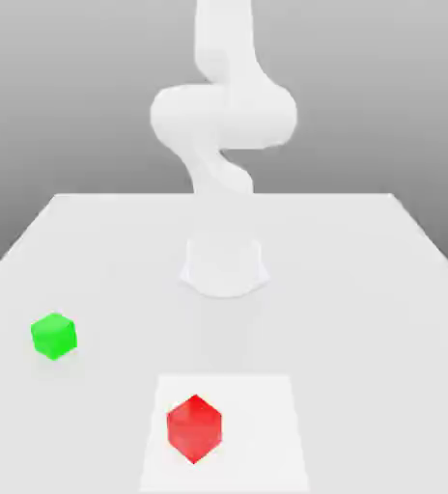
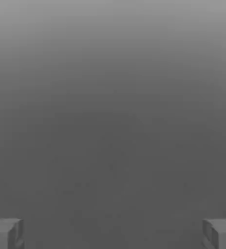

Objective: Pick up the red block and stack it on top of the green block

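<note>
Nothing is being held yet: the tool (image 2: pixel 113 233) is being kept with its fingers wide apart and empty. The red block (image 1: pixel 194 427) is lying on the bench (image 1: pixel 363 289), well apart from the green block (image 1: pixel 53 336); grasping and stacking are being left undone.

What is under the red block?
The red block sits on a lighter square patch of the white table. The part of the patch right beneath the block is covered, so it cannot be seen.
</note>
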Motion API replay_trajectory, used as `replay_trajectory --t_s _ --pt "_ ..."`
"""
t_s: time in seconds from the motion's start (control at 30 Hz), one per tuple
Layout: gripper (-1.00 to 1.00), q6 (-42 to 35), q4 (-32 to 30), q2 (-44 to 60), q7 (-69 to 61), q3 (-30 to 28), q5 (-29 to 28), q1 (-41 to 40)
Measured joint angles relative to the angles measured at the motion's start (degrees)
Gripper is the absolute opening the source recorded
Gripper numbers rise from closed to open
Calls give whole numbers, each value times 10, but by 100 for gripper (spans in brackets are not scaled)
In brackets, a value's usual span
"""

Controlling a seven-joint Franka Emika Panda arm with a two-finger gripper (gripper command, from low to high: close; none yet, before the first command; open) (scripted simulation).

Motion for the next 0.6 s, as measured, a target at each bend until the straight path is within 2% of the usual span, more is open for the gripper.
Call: replay_trajectory --t_s 0.33,0.6 --pt "0 102 -77 212 177 50 -28 -73" --pt "0 182 -138 378 308 54 -38 -98"
